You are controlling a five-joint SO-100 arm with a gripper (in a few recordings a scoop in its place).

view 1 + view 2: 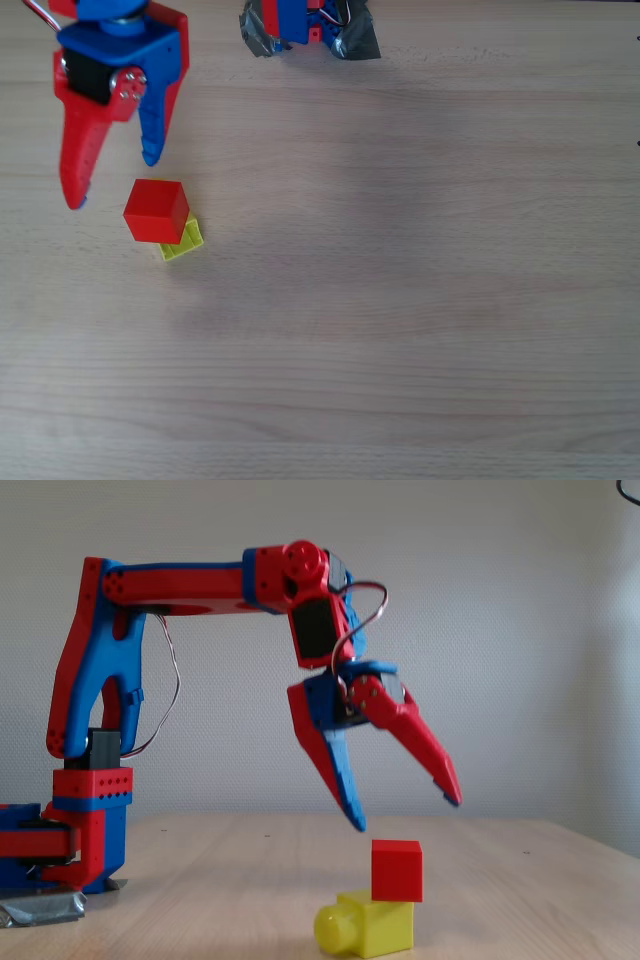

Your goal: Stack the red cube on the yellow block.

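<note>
The red cube rests on top of the yellow block, which lies on the wooden table with its round stud pointing left in the fixed view. The cube sits toward the block's right end in that view. My gripper hangs open above and just behind the stack, clear of the cube. Nothing is between its red finger and blue finger.
The arm's base is taped to the table at the back, left in the fixed view. Bare wooden tabletop spreads to the right and front of the stack.
</note>
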